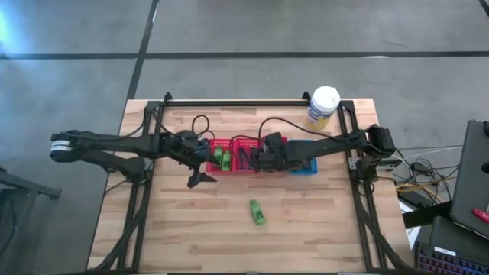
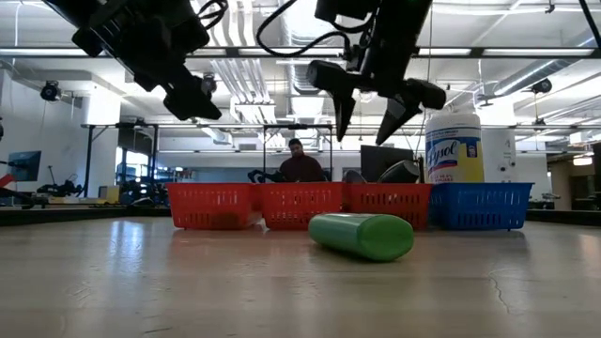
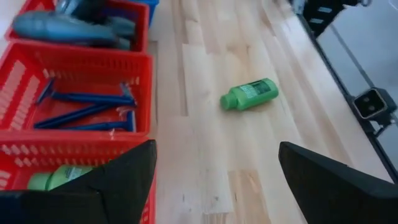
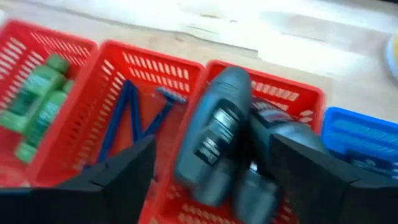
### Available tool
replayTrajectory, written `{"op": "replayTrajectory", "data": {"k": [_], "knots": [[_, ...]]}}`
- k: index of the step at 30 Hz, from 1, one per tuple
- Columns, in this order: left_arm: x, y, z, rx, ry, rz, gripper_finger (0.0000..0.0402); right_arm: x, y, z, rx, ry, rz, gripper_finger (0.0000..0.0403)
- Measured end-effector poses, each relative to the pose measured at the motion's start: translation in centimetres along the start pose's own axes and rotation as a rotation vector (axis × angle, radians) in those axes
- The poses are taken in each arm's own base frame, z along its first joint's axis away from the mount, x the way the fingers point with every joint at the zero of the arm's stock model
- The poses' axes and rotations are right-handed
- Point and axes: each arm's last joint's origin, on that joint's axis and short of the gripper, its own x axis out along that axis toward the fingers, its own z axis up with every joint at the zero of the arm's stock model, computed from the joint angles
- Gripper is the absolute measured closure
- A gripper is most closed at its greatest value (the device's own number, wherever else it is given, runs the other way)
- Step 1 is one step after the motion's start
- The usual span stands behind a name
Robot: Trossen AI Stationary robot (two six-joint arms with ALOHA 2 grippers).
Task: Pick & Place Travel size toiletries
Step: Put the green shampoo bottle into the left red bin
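One green bottle (image 1: 257, 211) lies on its side on the bare desk (image 1: 321, 229), well apart from the row of red baskets (image 1: 233, 155) holding other green bottles (image 4: 34, 102), thin sticks (image 3: 87, 109) and grey tubes (image 4: 214, 140). The left gripper (image 1: 200, 180) hangs just off the baskets' near edge with fingers spread and empty. The right gripper (image 2: 371, 113) hovers above the tube basket, its fingers also spread.

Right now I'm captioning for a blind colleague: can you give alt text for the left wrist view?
One green bottle lies on its side on the wooden table, ahead of the open left gripper. Beside it, red baskets hold blue T-shaped sticks, grey tubes and another green bottle.
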Motion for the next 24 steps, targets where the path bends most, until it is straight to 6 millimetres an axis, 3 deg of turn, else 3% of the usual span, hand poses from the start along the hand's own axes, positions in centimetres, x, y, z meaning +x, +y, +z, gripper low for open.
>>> {"op": "replayTrajectory", "data": {"k": [3,6,8,11,14,16,21,24], "knots": [[0.0,-0.1,0.1,0.039,-0.006,-0.040,0.0060,-1.4,0.2,-0.3,-0.078,0.027,-0.008,0.0073],[0.1,-0.2,-0.1,0.098,-0.002,-0.070,0.0060,-4.2,1.1,-2.0,-0.219,0.080,0.064,0.0053],[0.1,-0.2,-0.3,0.130,0.004,-0.077,0.0060,-6.4,1.7,-4.3,-0.290,0.110,0.145,0.0049],[0.1,-0.2,-0.2,0.164,-0.006,-0.077,0.0060,-8.7,2.8,-9.3,-0.347,0.151,0.255,0.0056],[0.1,-0.2,-0.1,0.175,-0.018,-0.076,0.0060,-8.9,3.7,-14.4,-0.359,0.189,0.272,0.0067],[0.3,-0.1,0.0,0.178,-0.027,-0.076,0.0060,-8.6,4.6,-16.4,-0.359,0.209,0.266,0.0070],[0.9,0.1,-0.1,0.162,-0.007,-0.076,0.0060,-7.7,7.7,-19.0,-0.433,0.195,0.232,0.0064],[1.4,0.3,-0.4,0.134,0.015,-0.079,0.0060,-7.6,8.5,-20.3,-0.446,0.195,0.137,0.0053]]}}
